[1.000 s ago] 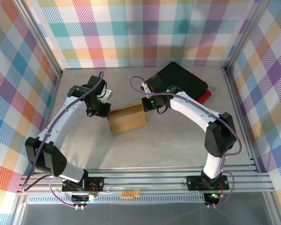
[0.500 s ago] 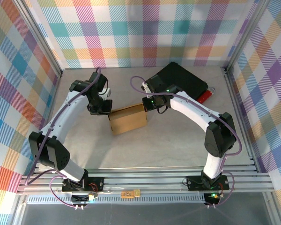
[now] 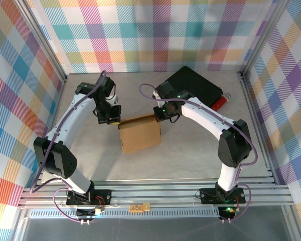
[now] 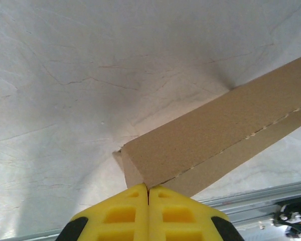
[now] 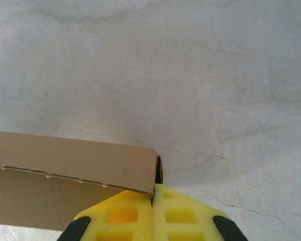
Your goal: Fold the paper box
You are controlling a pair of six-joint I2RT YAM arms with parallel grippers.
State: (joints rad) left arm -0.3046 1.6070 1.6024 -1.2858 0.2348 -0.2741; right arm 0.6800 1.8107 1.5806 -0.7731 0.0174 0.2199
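Observation:
The paper box (image 3: 139, 134) is an open-topped brown cardboard shape in the middle of the table, held by the right arm. My left gripper (image 3: 114, 119) is at its far left corner. In the left wrist view the yellow fingers (image 4: 125, 211) are pressed together at the gripper (image 4: 148, 190), with the corner of the paper box (image 4: 215, 135) just beyond their tips. My right gripper (image 3: 159, 114) is at the far right corner. There the gripper (image 5: 153, 193) is shut on the end edge of the paper box (image 5: 65, 155), which sits clear of the table.
A black rectangular case (image 3: 190, 83) lies at the back right, with a red object (image 3: 218, 104) by its right end. The pale marbled table (image 3: 190, 160) is walled by aluminium rails and chequered panels. A front rail (image 4: 261, 196) shows in the left wrist view.
The left gripper has closed beside the box's far left corner. The box has shifted slightly right and towards the front, and its front face now looks larger. The right gripper stays shut.

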